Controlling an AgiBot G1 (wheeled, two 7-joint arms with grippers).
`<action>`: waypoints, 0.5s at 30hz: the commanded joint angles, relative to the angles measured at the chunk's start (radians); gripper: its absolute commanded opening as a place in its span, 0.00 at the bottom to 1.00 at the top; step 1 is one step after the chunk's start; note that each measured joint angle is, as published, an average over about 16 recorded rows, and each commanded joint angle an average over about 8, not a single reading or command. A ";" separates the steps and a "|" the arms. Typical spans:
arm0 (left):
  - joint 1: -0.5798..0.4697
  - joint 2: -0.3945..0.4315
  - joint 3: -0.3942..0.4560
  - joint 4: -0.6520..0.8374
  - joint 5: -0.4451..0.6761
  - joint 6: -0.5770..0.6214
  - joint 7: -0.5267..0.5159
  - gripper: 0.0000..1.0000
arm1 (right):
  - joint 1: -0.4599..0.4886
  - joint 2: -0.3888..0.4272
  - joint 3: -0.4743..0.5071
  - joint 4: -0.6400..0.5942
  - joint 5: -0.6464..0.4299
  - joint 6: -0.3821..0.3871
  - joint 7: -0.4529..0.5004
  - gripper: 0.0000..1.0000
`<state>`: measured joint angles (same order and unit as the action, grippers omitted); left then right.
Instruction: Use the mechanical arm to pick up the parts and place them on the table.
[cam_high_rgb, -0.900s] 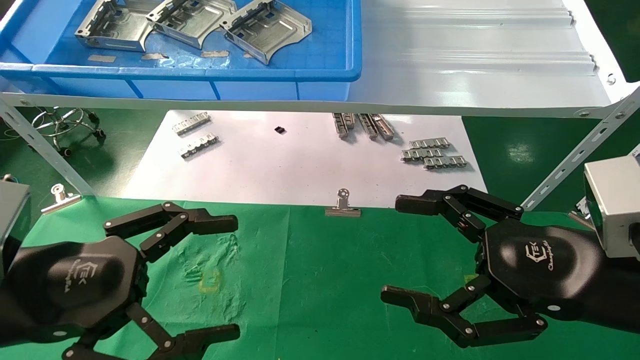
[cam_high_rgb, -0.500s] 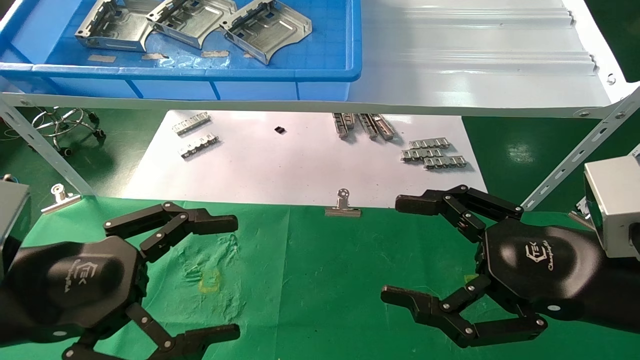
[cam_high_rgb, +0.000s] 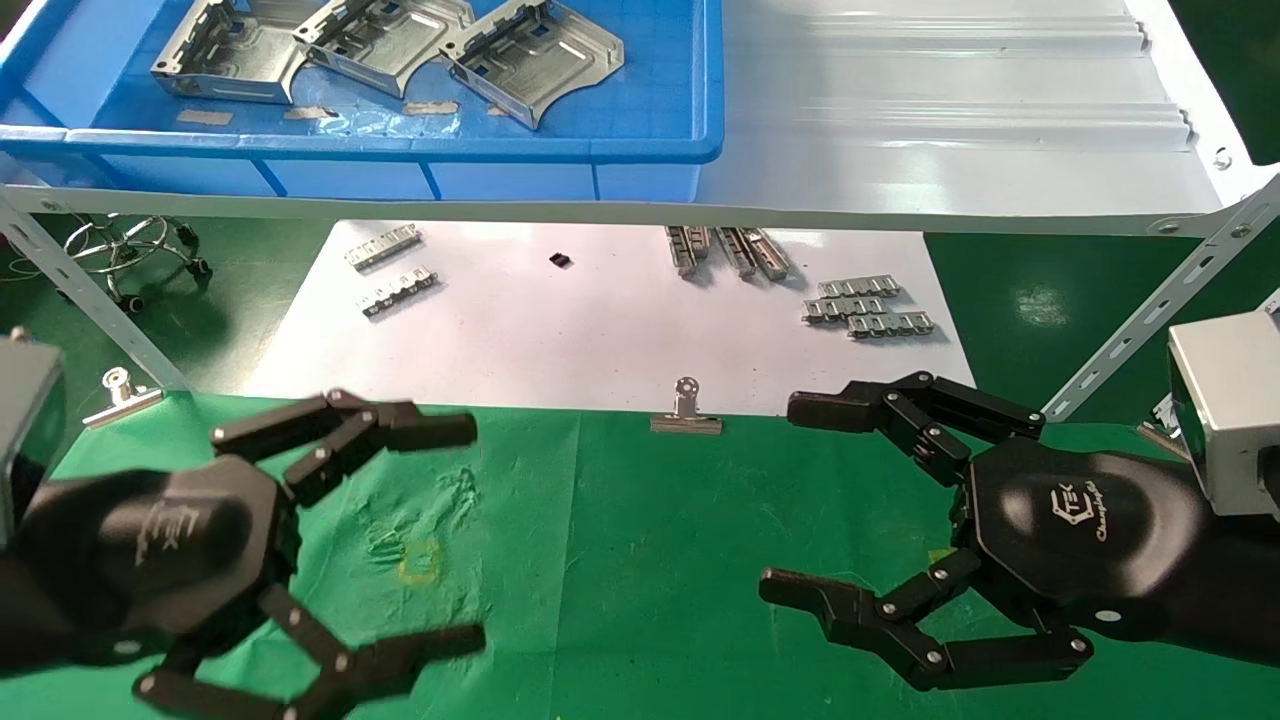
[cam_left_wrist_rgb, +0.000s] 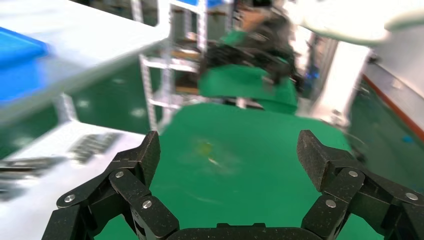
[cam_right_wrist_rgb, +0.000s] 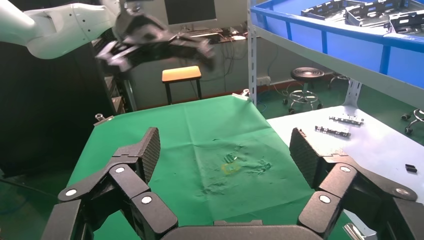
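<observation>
Head view: three silver parts (cam_high_rgb: 385, 45) lie in the blue bin (cam_high_rgb: 640, 145) on the shelf, none on the green worktop (cam_high_rgb: 640, 560); left gripper (cam_high_rgb: 395, 535), fingers spread and empty, has shifted and lifted slightly since half a second ago, likely starting its reach. Left wrist view: motion blur, claw wide over cloth. Right wrist view: right gripper (cam_right_wrist_rgb: 225, 150) parked, spread, empty.

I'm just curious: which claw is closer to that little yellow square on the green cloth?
Left. The left gripper hovers high above the yellow square mark; the right gripper is far across the table.
</observation>
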<state>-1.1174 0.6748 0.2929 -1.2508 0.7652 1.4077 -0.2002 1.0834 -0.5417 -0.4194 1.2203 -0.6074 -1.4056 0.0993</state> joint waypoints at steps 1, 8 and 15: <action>-0.009 0.019 0.003 0.008 0.009 -0.030 -0.006 1.00 | 0.000 0.000 0.000 0.000 0.000 0.000 0.000 0.00; -0.128 0.144 0.035 0.100 0.097 -0.170 -0.005 1.00 | 0.000 0.000 0.000 0.000 0.000 0.000 0.000 0.00; -0.266 0.232 0.050 0.264 0.166 -0.260 0.028 1.00 | 0.000 0.000 0.000 0.000 0.000 0.000 0.000 0.00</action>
<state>-1.3878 0.9006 0.3426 -0.9803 0.9323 1.1495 -0.1719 1.0834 -0.5417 -0.4194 1.2203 -0.6074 -1.4056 0.0993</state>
